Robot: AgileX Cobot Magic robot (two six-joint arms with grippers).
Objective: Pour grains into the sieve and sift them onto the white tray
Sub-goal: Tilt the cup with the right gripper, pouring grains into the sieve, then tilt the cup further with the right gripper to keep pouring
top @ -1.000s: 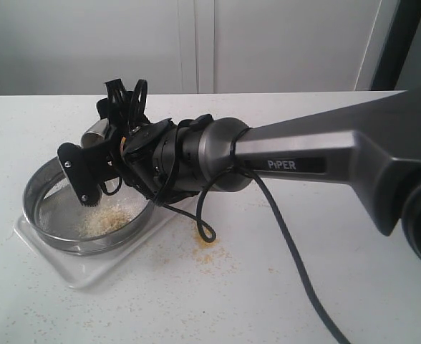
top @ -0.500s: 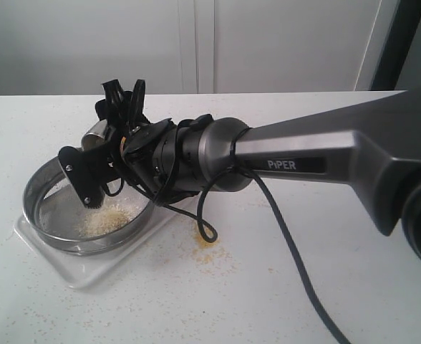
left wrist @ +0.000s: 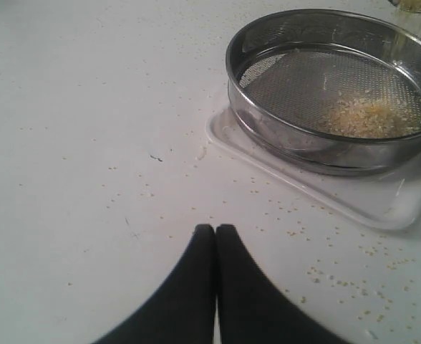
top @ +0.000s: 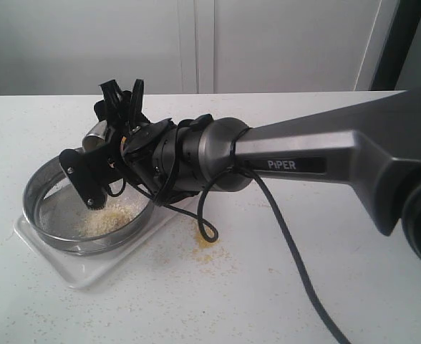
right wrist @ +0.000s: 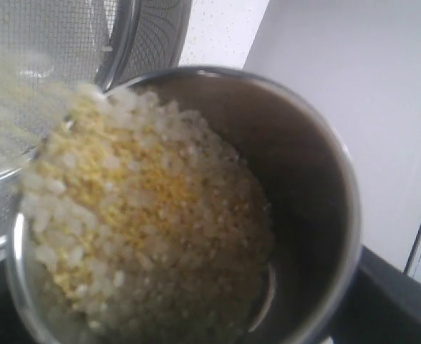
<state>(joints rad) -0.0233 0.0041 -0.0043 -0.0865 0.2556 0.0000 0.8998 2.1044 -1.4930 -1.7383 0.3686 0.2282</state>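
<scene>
The grains (right wrist: 146,215) are a mix of fine golden-yellow granules and paler, coarser beige ones. Most fill the tilted steel cup (right wrist: 311,186) to its lower lip, where a blurred stream falls toward the mesh. A small pale-yellow heap lies off-centre on the mesh of the sieve (left wrist: 303,147). The sieve sits on the white tray (left wrist: 354,204), whose corners project beyond it. Loose grains are scattered over the table (top: 325,287), with a denser yellow patch beside the tray. Whether any grains lie on the tray under the mesh cannot be made out.

The right gripper (top: 103,154) clamps the cup between its fingers above the sieve's rim. Its wrist covers most of the cup in the exterior view, and the right wrist view cuts off the cup's lower edge. The left gripper (left wrist: 215,236) has its jaws pressed together on nothing, over bare table near the tray
</scene>
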